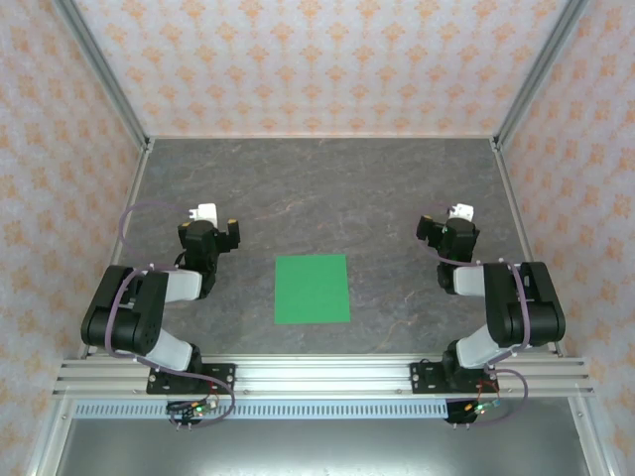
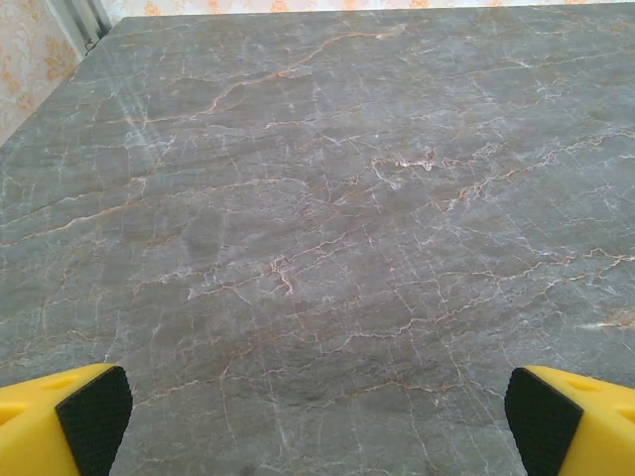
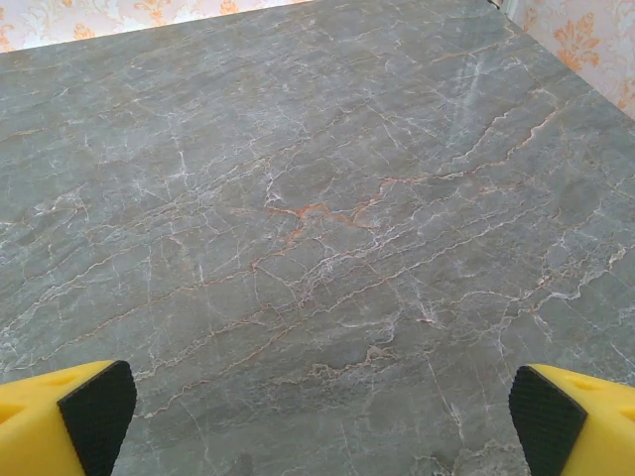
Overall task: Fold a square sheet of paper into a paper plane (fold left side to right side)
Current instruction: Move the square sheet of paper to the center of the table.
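While left gripper (image 2: 317, 424) and right gripper (image 3: 317, 424) gape empty, paper (image 1: 312, 289) lies flat.
Square, its edges parallel to those of the table (image 1: 397, 188).

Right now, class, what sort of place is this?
Likely a robot test cell: a stone-look table walled by patterned panels, a left arm and right arm bolted to a rail, green paper between.

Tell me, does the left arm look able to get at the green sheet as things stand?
Probably yes. The square sheet of paper lies flat on the table, just right of the open left hand, with nothing between the two.
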